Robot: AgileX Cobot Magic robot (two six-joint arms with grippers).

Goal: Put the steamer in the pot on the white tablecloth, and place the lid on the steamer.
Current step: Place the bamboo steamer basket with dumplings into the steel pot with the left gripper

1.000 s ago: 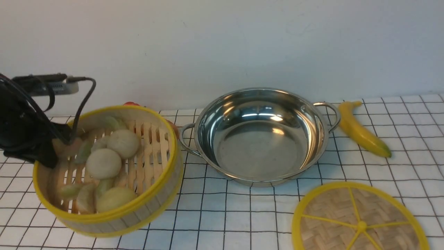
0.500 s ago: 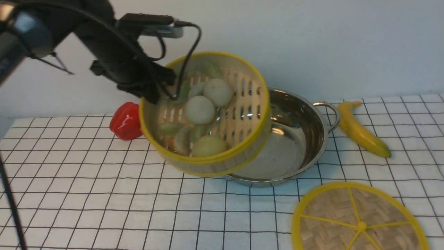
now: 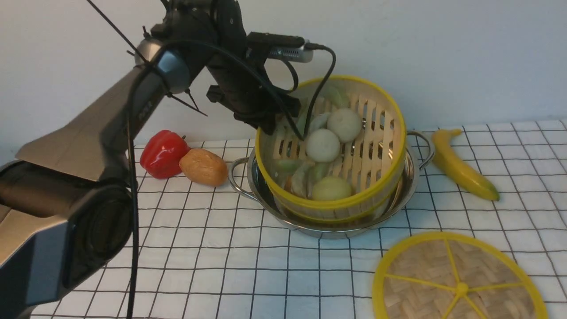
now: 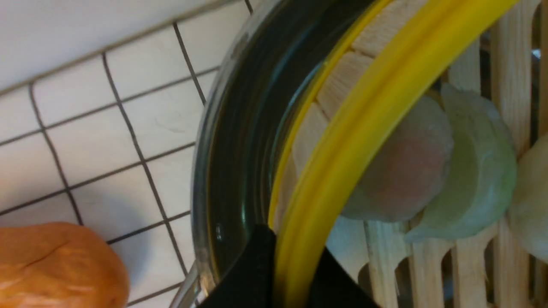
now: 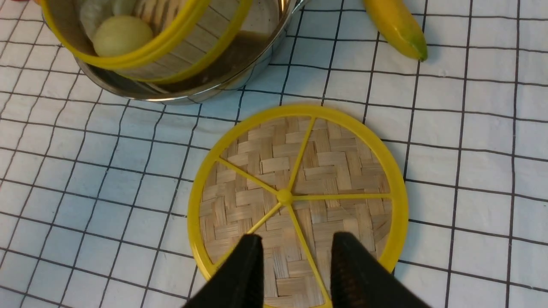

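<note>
The steamer (image 3: 372, 146), a yellow-rimmed bamboo basket of pale buns and dumplings, sits tilted in the shiny pot (image 3: 409, 181) on the white tablecloth (image 3: 212, 248). Its near edge is low inside the pot. My left gripper (image 3: 278, 126) is shut on the steamer's back-left rim. In the left wrist view a black finger (image 4: 252, 273) stands on each side of the yellow rim (image 4: 364, 128). The lid (image 3: 460, 283) lies flat at the front right. My right gripper (image 5: 295, 256) hovers open over the lid (image 5: 299, 171), holding nothing.
A banana (image 3: 460, 166) lies right of the pot. A red pepper (image 3: 161, 153) and a brown potato (image 3: 203, 166) sit left of the pot by the wall. The left arm reaches across the left half of the cloth.
My left arm has carried the steamer from the front left up and to the right, then down into the pot. The pepper and potato have come fully into sight. The lid has not moved.
</note>
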